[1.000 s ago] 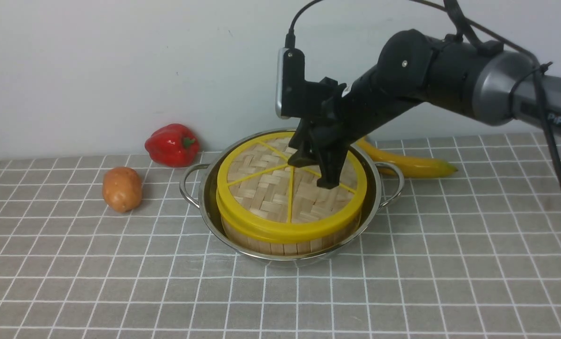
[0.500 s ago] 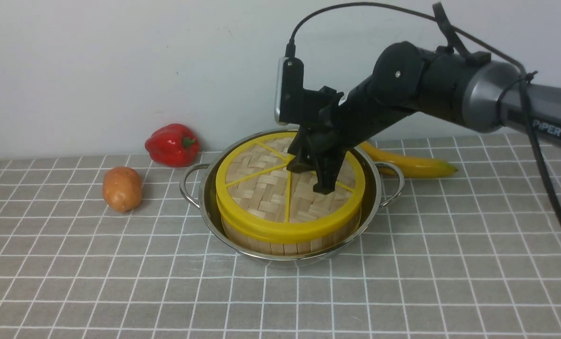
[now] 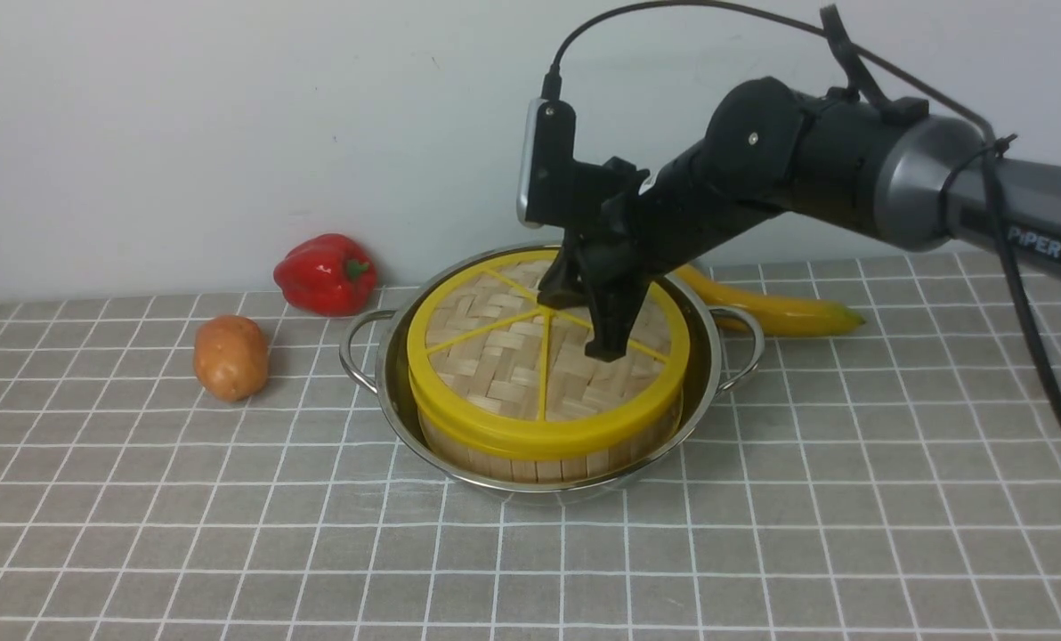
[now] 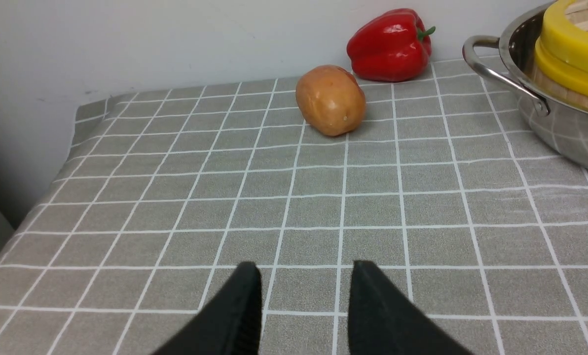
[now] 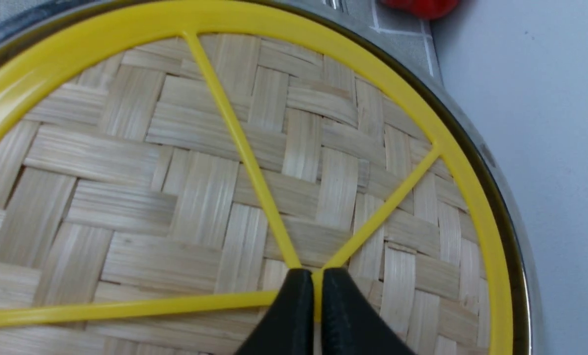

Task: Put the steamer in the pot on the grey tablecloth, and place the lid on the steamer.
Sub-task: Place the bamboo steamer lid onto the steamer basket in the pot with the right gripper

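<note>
lid seated on the steamer, right gripper pinched at its hub

while the grey tablecloth (image 3: 851,499) covers the whole table, the pot (image 3: 717,374) stands toward its far edge, about midway across. the steamer (image 3: 530,458) sits inside it, and the lid (image 3: 495,356) lies flat on the steamer's yellow rim, so both placements look done. the right gripper (image 5: 316,288) is closed on a thin yellow spoke at the lid's hub. the left gripper (image 4: 305,276) hovers over bare cloth near the left edge, jaws apart and empty. the lid looks light and stiff, woven bamboo in a smooth plastic frame; its spokes are slender and probably slippery, so the hub or thick rim seems the safer hold.
</note>
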